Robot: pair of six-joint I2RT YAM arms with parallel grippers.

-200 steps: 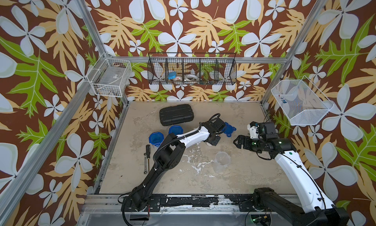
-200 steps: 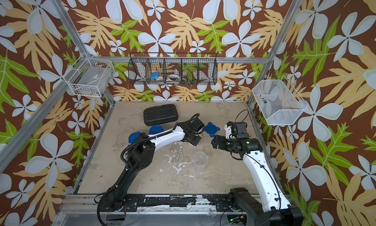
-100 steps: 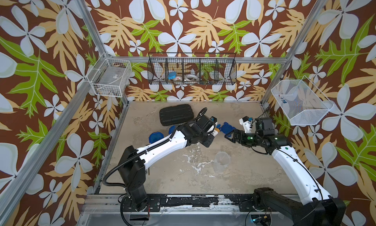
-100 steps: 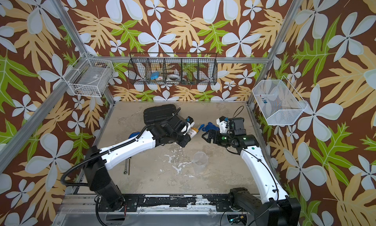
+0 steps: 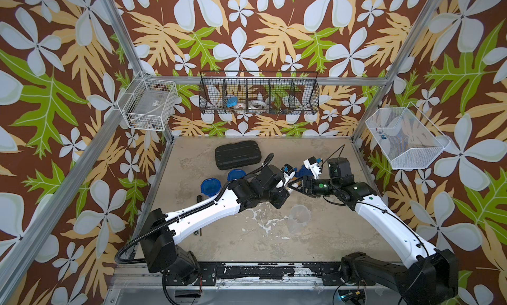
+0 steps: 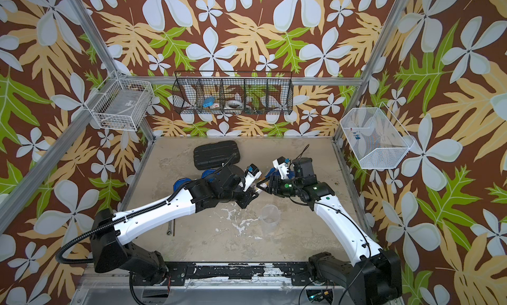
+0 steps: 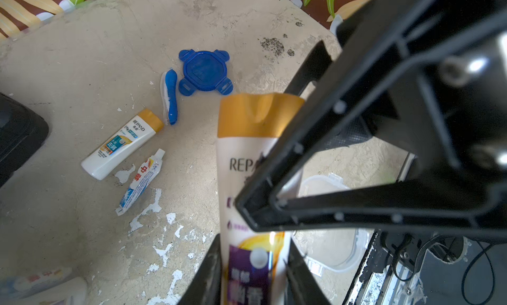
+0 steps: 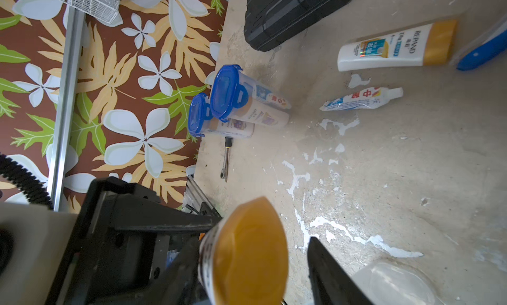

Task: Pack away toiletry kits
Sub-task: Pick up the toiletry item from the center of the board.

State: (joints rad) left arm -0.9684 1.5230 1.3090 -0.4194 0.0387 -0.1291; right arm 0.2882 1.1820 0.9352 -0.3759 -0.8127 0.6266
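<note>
Left wrist view shows the left pincer (image 7: 253,257) clamped on the lower body of a small white plastic bottle with an orange-tan cap (image 7: 255,158). The printed face is toward the lens and the cap end points away from that arm. Right wrist view looks straight at the oval cap, which sits between the fingers of the right pincer (image 8: 252,248). One finger (image 8: 329,273) stands apart from the cap with a gap showing, so that pincer straddles the cap without clamping it. In both top views the bottle is held clear of the table (image 5: 247,243), just right of the frame's centre and between the two wrists. Its long axis runs roughly left to right across the picture, with the cap toward the right arm. I judge it light and fairly stiff, though its glossy, flattened walls look slippery and may give under a hard squeeze. The cap tapers, so a grip there could slide off, and a hold across the broad flat faces just below the cap seems safer. Below it in a top view stands an open clear plastic tumbler (image 6: 270,217), probably its destination.
</note>
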